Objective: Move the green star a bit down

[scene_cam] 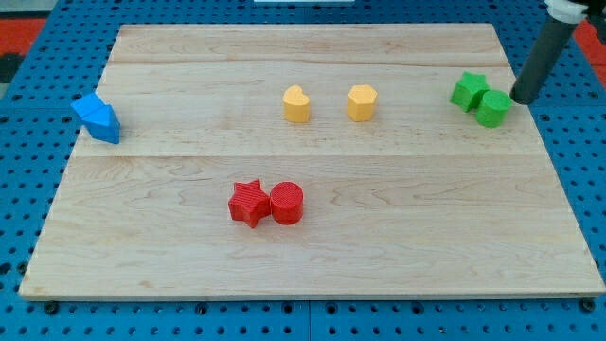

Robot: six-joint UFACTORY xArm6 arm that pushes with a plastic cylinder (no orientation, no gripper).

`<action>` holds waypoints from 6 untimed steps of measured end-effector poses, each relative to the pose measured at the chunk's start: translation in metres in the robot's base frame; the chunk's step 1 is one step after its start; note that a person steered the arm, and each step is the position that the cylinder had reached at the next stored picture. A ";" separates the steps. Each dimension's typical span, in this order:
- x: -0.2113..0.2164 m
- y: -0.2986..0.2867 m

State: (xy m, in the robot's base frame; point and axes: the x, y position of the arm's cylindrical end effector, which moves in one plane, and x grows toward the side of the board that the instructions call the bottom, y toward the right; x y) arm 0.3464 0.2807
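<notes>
Here my tip [524, 98], a bare rod gripping nothing, sits just right of the green cylinder [492, 109], which touches the green star [469, 90] on its left.

I am looking at what seems to be a robotics lab bench. A pale wooden tabletop [312, 246] is lying on a blue perforated base [28, 189] with rows of regular holes, the sort of mounting plate used for test rigs. Small moulded plastic blocks are sitting on the wood in pairs, among them a red star [249, 203] touching a red cylinder [287, 203]. My dark rod is reaching in at the view's top right, my tip [524, 98] near the board's edge.
</notes>
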 end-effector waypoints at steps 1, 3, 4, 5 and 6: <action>-0.001 -0.042; -0.027 -0.055; -0.054 -0.069; -0.048 -0.114; -0.022 -0.115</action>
